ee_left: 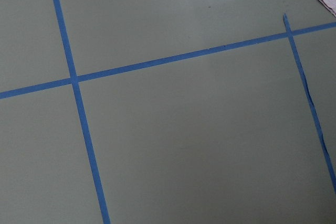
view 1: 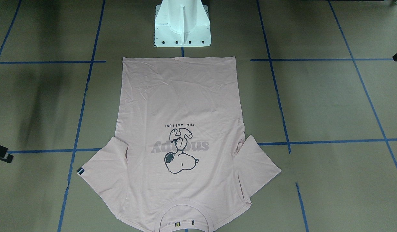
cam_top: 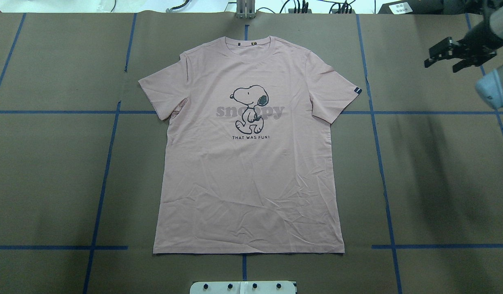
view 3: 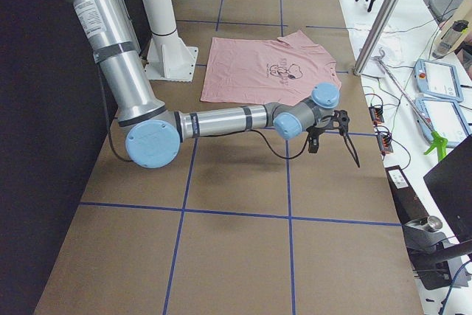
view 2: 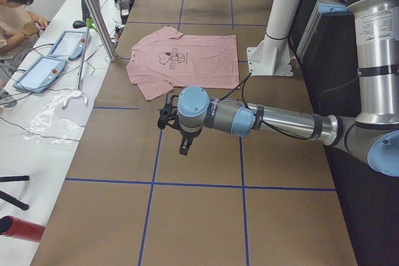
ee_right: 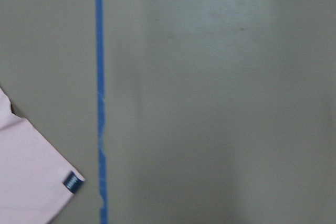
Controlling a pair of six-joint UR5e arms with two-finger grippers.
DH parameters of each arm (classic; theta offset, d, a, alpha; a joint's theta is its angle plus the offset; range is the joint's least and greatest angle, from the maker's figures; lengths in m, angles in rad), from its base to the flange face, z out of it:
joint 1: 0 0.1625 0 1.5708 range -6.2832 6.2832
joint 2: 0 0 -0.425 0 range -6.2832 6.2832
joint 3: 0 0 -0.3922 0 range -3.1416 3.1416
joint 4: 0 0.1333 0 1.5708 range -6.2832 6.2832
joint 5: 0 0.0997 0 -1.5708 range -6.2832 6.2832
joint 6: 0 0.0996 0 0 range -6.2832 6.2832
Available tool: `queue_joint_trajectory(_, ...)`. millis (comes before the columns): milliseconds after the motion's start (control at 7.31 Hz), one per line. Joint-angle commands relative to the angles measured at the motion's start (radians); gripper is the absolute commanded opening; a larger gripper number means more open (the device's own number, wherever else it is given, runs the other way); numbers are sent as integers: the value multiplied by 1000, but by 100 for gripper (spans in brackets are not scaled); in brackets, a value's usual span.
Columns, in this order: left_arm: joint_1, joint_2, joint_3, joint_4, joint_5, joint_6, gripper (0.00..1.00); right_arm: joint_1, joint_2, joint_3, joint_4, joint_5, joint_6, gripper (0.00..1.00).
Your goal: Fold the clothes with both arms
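Shirt [cam_top: 251,171] lay flat and print-up mid-table [cam_top: 51,183]. In the overhead view the collar [cam_top: 247,45] sat at 12 o'clock and the hem [cam_top: 247,251] at 6, just short of the white base [view 1: 182,29]. Both sleeves were spread, to approx 10 and 2, w/ the dark tag [cam_top: 358,90] on the 2 o'clock one. Only light creases in the lower half, no fold made yet. Prob. laid out this way so every edge and corner is free to grab and the tape [cam_top: 382,163] grid gives a ref for centring.

R gripper [cam_top: 441,61] hung above the table at about 2 o'clock from the shirt, well apart from it, fingers spread w/ nothing between them. Its wrist cam caught only the tagged sleeve tip at its frame's 8 o'clock.

L gripper [view 2: 173,130] was off toward 9 o'clock, outside the overhead frame and clear of the cloth. Its wrist cam saw just a sleeve corner at 1 o'clock. Fingers: spread.

Judgement: the arms flanked the shirt, one per side, so each could reach in for its own side w/o crossing. Task at the very start.
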Motion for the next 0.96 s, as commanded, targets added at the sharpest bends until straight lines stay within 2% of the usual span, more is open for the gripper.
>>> queue_joint_trajectory(0, 1, -5, 14, -58, -1, -3, 100, -171, 134, -53, 80, -154, 295, 93)
queue_joint_trajectory(137, 1, -11, 18, -74, -1, -5, 100, -202, 140, -64, 80, -203, 318, 85)
queue_joint_trajectory(274, 1, -12, 25, -76, -1, -3, 100, -222, 171, -104, 80, -211, 371, 82)
queue_joint_trajectory(410, 3, -15, 29, -76, -1, -3, 100, -241, 191, -134, 80, -256, 382, 81)
queue_joint_trajectory(684, 3, -14, 28, -82, -1, -3, 100, -259, 184, -155, 80, -299, 381, 70)
queue_joint_trajectory(821, 3, -14, 26, -92, -1, -3, 100, -259, 173, -152, 82, -299, 380, 70)
